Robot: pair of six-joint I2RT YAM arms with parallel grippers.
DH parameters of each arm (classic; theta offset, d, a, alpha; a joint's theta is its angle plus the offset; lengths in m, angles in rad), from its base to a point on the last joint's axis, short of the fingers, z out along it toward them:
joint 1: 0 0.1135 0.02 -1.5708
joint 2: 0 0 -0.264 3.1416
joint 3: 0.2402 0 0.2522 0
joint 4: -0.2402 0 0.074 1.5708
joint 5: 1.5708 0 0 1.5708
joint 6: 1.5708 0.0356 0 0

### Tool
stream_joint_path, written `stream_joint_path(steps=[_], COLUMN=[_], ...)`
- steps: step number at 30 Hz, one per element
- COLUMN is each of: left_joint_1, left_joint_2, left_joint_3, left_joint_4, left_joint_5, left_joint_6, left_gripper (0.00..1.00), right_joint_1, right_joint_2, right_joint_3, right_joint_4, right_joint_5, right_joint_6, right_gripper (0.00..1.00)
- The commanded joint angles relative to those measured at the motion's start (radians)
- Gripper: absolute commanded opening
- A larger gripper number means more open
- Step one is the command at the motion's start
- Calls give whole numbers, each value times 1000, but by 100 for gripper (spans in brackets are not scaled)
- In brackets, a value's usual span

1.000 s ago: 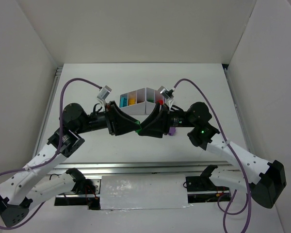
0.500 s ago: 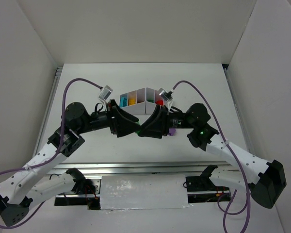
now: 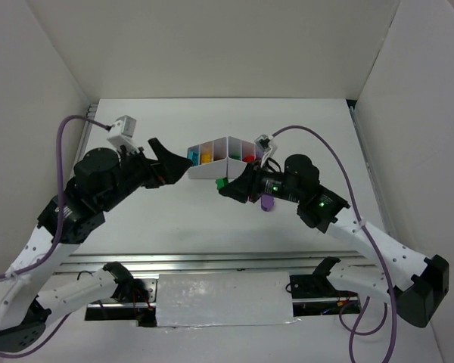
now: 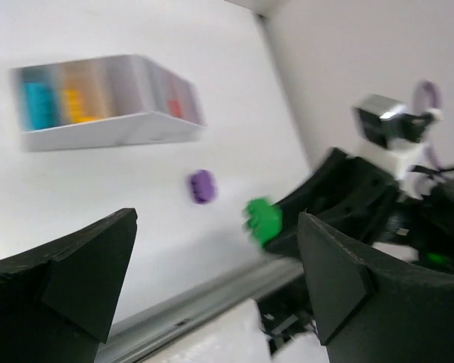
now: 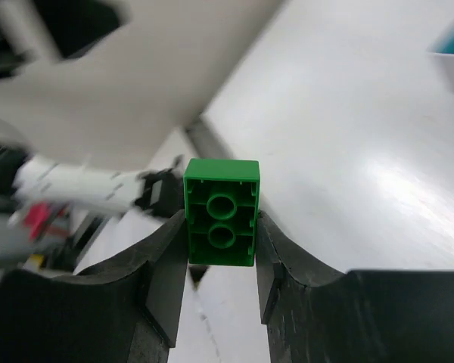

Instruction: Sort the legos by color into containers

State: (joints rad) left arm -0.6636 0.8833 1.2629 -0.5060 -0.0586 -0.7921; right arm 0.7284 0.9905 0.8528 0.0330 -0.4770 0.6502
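The right gripper (image 5: 221, 231) is clamped on a small green plastic brick (image 5: 221, 198), just below the white divided plastic tray (image 3: 212, 171) at centre frame; the left gripper (image 3: 170, 162) gapes empty, left of it. A slight misaim could drop green among the red bricks (image 3: 247, 158).

No legible text, label, brand, number or sign on any surface.
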Motion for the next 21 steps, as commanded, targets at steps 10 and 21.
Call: stream_joint_path(steps=[10,21], left_joint_1=[287,423], left_joint_2=[360,838], left_joint_3=[284,564], left_joint_4=[-177,-336], left_joint_5=[-290,-199], left_joint_6=[164,202], left_gripper=[100,99], right_joint_1=[-239,-362], right_joint_2=[336,362], right_joint_3=[463,384], right_joint_4=[-444,-427], right_joint_5=[353,170], right_joint_6=[-176,-152], right_gripper=[0,0])
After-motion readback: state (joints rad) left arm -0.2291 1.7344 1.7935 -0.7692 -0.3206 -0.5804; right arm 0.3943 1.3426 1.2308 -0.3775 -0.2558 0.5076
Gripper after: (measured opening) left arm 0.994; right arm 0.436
